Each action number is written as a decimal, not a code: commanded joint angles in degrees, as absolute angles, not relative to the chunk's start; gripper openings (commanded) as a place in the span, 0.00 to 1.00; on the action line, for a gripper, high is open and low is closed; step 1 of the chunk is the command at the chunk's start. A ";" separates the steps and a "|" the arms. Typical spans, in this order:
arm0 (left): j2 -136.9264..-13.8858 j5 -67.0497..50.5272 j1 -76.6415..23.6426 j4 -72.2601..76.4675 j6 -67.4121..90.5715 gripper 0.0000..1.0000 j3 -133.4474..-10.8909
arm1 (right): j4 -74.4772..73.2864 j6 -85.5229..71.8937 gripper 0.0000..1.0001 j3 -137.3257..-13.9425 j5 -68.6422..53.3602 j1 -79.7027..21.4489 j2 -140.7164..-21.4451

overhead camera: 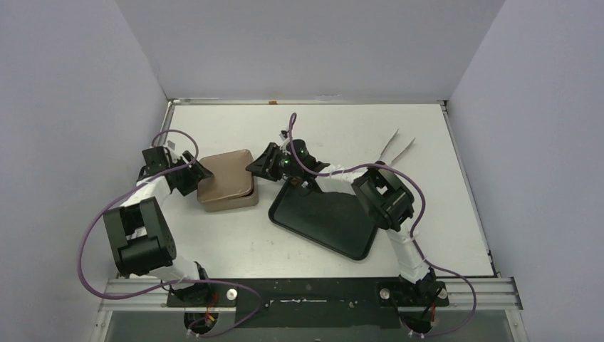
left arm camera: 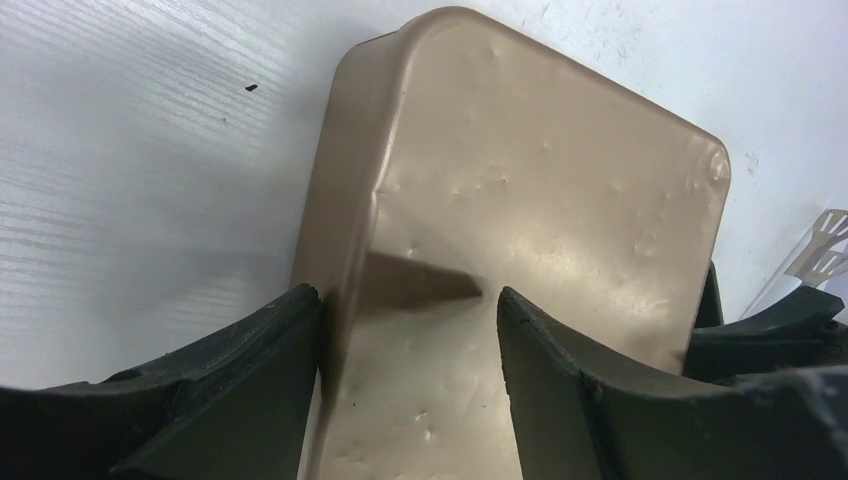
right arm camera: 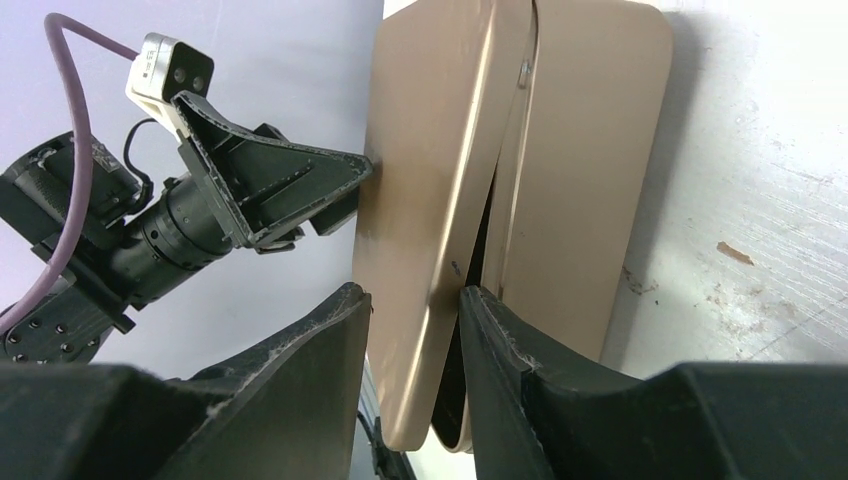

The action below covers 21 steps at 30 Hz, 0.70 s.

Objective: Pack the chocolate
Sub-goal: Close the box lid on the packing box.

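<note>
— Where was the chocolate?
— None showed; the satin gold-brown tin (right arm camera: 590,170) hid its inside.
— And the grippers?
— The right gripper (right arm camera: 415,300) clamped the rim of the dented, round-cornered lid (right arm camera: 430,180), tilted ajar. The left gripper (left arm camera: 410,295), ribbed black fingers apart, touched the opposite edge. A matte black tray (overhead camera: 324,224) lay beside.

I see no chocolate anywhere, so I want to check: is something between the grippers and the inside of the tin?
Yes, the lid covers the tin. The right gripper pinches its edge, raised slightly off the tin there. No chocolate shows in any view.
</note>
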<state>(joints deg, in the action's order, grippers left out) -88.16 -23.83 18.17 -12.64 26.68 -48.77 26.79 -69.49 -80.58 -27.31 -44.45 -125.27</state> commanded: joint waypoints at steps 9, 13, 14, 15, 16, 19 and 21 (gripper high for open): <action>-82.71 -32.39 17.23 -10.48 30.00 0.61 -50.61 | 31.21 -70.54 0.43 -82.62 -32.77 -44.40 -125.67; -83.59 -32.15 17.23 -10.72 28.98 0.62 -49.60 | 26.19 -70.29 0.43 -83.66 -32.83 -44.30 -127.46; -83.80 -32.02 17.23 -10.80 28.78 0.62 -49.39 | 26.12 -70.56 0.42 -83.79 -33.25 -44.30 -127.98; -83.92 -31.89 17.23 -10.74 28.64 0.62 -49.05 | 26.19 -70.79 0.42 -83.96 -33.63 -44.30 -128.41; -84.02 -31.90 17.25 -10.66 28.55 0.63 -48.76 | 26.63 -71.02 0.42 -84.05 -34.00 -44.25 -128.78; -84.09 -31.44 17.17 -10.37 28.35 0.64 -48.14 | 33.16 -73.36 0.39 -83.16 -36.01 -44.13 -129.69; -84.19 -31.21 17.18 -10.50 27.94 0.64 -47.88 | 38.49 -75.57 0.37 -82.97 -38.02 -43.96 -130.44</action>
